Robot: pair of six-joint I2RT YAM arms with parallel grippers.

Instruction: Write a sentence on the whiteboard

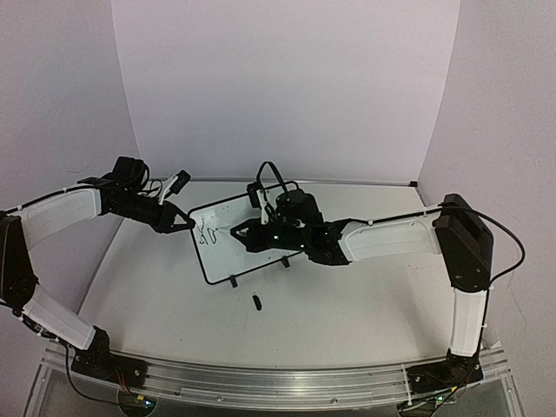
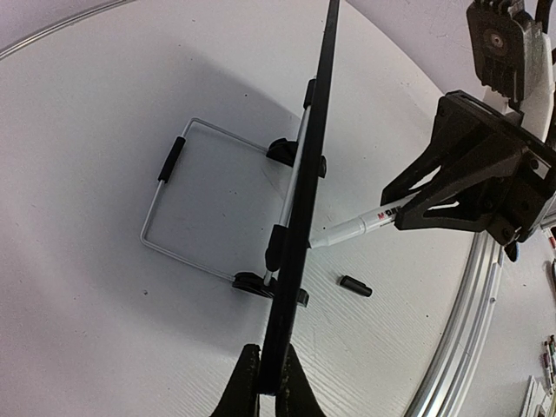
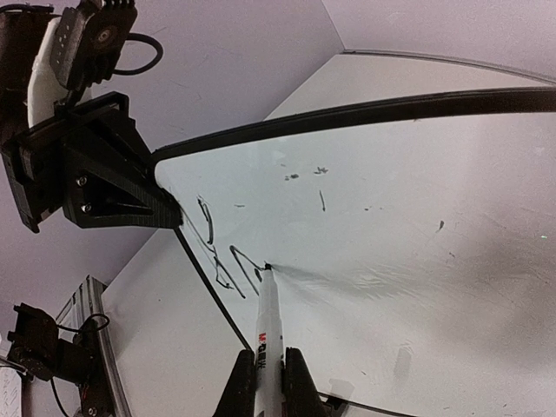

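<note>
- The left pincer (image 1: 181, 221) is clamped shut on the left edge of the small white rectangular whiteboard with a thin black frame (image 1: 221, 256). The left wrist view shows both fingers pinching the frame edge-on.
- The whiteboard stands tilted on its 2 black feet and a thin wire stand (image 2: 171, 159), left of the middle of the tabletop (image 1: 347, 304) and nearer the far edge than the near one.
- It looks light, stiff and slick-faced, so it would likely slide or tip under pen pressure. The frame edge is the sound place to hold it, clear of the writing face.
- The dark handwritten sentence (image 3: 217, 252) is barely begun: a few looping strokes sit near the board's left end, with stray specks further right.
- The slim white marker pen with a black tip (image 3: 268, 321) touches the board just right of those strokes.
- The right pincer (image 3: 268, 373) is closed narrowly around the marker's barrel, reaching in from the right side.
- A small black marker cap (image 1: 257, 301) lies on the tabletop, just nearer than the board's feet.
</note>
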